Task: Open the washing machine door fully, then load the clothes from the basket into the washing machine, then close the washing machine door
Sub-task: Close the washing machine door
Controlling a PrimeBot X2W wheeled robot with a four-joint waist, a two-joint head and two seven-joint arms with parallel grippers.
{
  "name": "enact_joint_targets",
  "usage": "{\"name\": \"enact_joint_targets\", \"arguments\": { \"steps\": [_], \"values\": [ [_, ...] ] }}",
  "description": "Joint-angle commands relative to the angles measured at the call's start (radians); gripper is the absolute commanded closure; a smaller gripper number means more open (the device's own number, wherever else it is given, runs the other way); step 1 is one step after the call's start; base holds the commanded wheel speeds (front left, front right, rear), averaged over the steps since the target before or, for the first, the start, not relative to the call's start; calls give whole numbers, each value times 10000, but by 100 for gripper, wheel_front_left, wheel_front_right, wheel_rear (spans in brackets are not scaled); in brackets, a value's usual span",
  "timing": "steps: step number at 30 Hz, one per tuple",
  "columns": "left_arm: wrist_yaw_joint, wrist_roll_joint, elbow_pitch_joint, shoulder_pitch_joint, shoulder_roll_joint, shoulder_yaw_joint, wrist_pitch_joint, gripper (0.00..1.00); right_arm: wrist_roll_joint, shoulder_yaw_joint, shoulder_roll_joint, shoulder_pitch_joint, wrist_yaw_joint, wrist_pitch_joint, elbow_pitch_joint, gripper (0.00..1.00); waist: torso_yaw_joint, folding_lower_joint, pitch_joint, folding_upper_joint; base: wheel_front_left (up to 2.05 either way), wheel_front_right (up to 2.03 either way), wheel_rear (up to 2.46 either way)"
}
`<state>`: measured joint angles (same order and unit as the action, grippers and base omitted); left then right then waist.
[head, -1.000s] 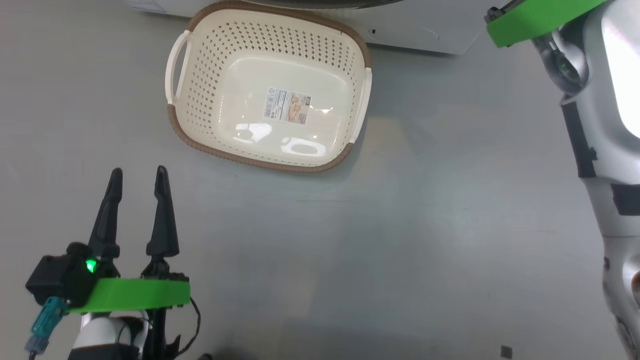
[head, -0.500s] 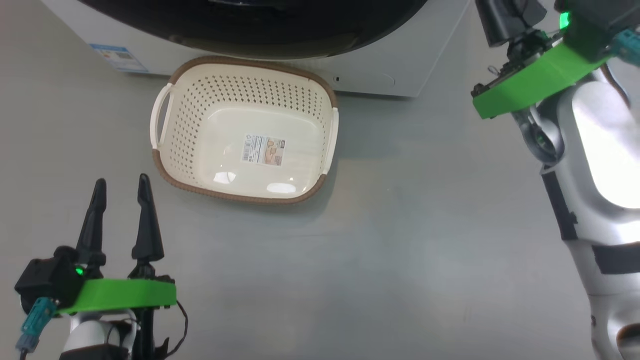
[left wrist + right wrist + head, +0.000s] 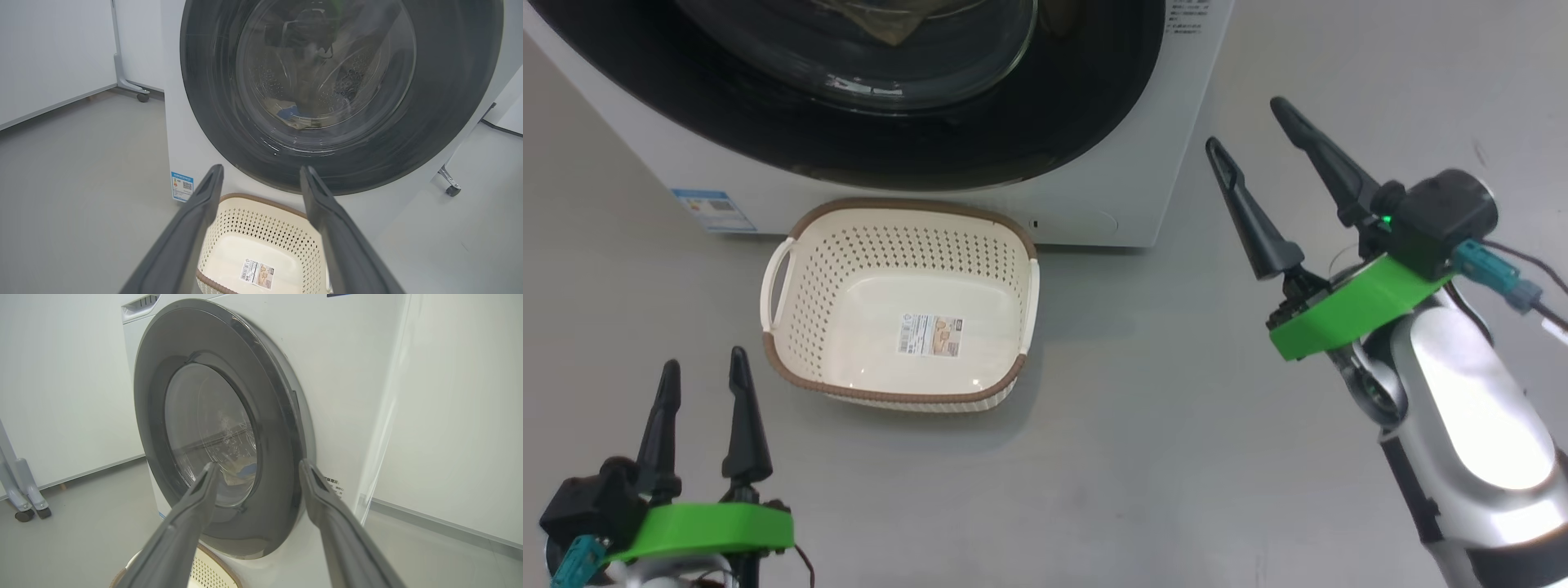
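Door: the washing machine door (image 3: 1062, 122) is sitting shut against the washing machine (image 3: 1143, 188), black ring flat to the white front, glass bulging out.
Right fingers: the right fingers (image 3: 1254, 220) are standing spread wide, released, gripping nothing. They are hanging off to the right of the door, near it but not touching. In the right wrist view the ring's lower right edge is showing between them.
Left fingers: the left fingers (image 3: 742, 425) are spread too and carrying nothing. They are waiting low at the left, near the basket (image 3: 890, 206) and well apart from the door.
Clothes: the clothes (image 3: 291, 115) are lying behind the glass at the bottom of the drum, a blue patch showing.
Basket: it is sitting on the floor (image 3: 1176, 457) just in front of the machine, under the door, its bare bottom showing the label sticker (image 3: 931, 335).
Since a second ago: the camera is tipping up, so the basket is showing lower and the door glass is coming in at the top. The right arm has truly moved: back then just its green mount (image 3: 1347, 310) and forearm were at the upper right, and now both fingers are in the picture. The left fingers are keeping the same spread.
Around: a blue sticker (image 3: 712, 211) is sitting low on the machine's front and a wheeled stand leg (image 3: 142, 96) is standing behind to the left.
In the way: in the left wrist view the basket is lying between the left fingers and the door.
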<state>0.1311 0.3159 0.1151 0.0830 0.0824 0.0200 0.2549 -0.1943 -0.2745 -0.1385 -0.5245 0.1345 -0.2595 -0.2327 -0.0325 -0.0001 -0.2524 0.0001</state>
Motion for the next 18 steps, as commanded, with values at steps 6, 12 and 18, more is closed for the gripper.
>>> {"name": "enact_joint_targets", "arguments": {
  "steps": [6,12,18],
  "values": [
    [-4,-203,-244,-297,47,665,69,0,-124,-49,57,1106,-38,-23,848,0,403,1,717,-1,0,0,0],
    [-4,-259,-233,-598,16,854,69,0,-146,148,87,2045,-38,-23,1259,0,633,1,1068,-1,0,0,0],
    [-4,-262,-207,-802,-33,874,69,0,-110,594,184,2761,-38,-23,1536,0,745,1,1299,-1,0,0,0]
  ]
}}
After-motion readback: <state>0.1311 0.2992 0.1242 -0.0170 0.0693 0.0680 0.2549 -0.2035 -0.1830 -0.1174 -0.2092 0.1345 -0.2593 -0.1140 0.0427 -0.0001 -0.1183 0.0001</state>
